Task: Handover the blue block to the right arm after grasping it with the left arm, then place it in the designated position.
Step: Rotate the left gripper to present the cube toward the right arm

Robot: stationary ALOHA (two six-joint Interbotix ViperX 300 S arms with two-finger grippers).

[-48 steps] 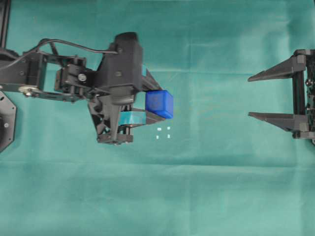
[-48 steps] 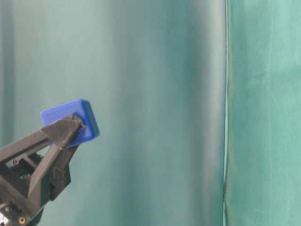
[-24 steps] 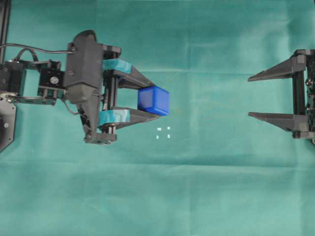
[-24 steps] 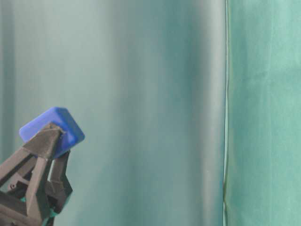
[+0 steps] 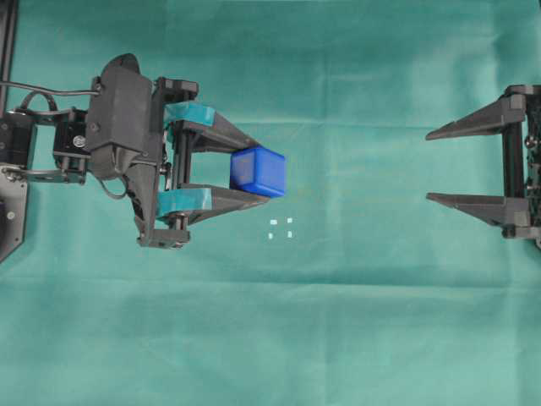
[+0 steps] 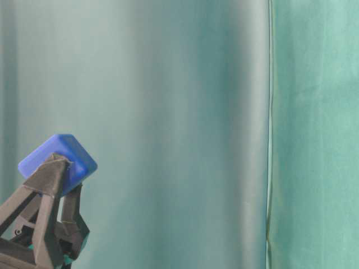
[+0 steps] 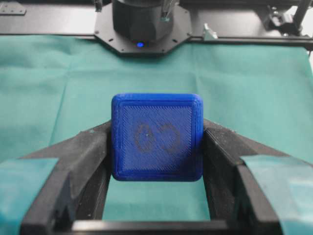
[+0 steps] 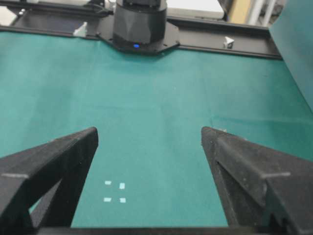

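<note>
A green cloth [image 5: 338,321] covers the whole bench, smooth apart from faint creases, and the same cloth hangs as a backdrop in the table-level view.

The left arm [image 5: 118,135] reaches in from the left edge of the overhead view, its black body and cable leading to the left hand [image 5: 254,173], whose two pointed fingers [image 5: 203,200] carry teal tape bands. That hand is clamped on the blue block [image 5: 258,172], one finger pressed to each opposite side. In the left wrist view the block [image 7: 156,137] fills the space between the fingertips, its near face showing a faint embossed mark. The table-level view shows the block [image 6: 61,159] tilted on a corner and lifted off the bench.

The right arm [image 5: 517,161] sits at the right edge, well apart from the block. The right hand [image 5: 429,166] has its plain black fingers spread wide with nothing between them.

The designated position [image 5: 281,228], four tiny white marks in a square, lies on the cloth just below and to the right of the block in the overhead view, and shows between the right fingers in the right wrist view [image 8: 115,192].
</note>
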